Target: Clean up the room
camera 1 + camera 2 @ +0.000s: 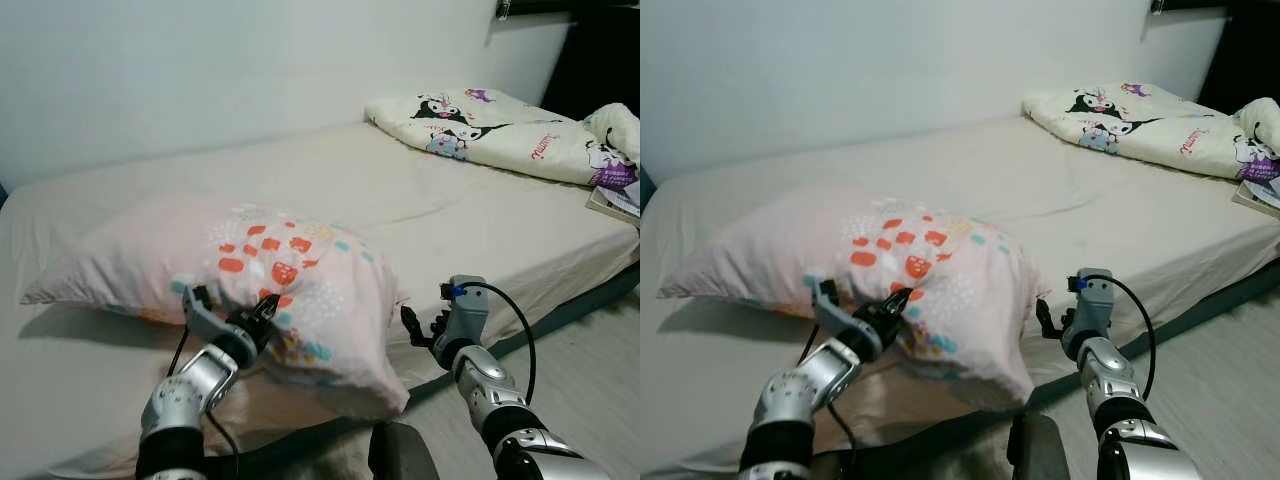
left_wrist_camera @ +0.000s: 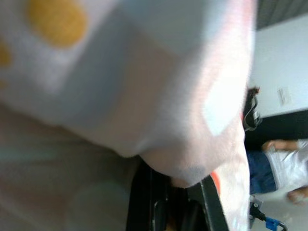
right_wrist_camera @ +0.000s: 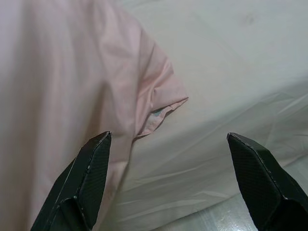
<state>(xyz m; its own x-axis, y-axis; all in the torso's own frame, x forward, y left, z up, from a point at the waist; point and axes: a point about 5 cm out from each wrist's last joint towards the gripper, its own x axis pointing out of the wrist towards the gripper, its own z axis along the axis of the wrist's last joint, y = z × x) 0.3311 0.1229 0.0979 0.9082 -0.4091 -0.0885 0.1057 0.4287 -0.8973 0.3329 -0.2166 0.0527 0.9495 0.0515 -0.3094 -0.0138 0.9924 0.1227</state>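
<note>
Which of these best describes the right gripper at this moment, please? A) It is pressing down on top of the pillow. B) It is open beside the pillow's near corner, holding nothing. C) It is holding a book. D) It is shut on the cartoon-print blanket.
B: the right gripper has its fingers spread wide apart, with the corner of the pillow lying ahead of them on the bed sheet, not between them.

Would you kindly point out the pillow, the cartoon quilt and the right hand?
pillow [image 1: 290,262], left eye view, its patterned top.
cartoon quilt [image 1: 480,128], left eye view, its printed middle.
right hand [image 3: 168,180], right wrist view, midway between its open fingertips.
</note>
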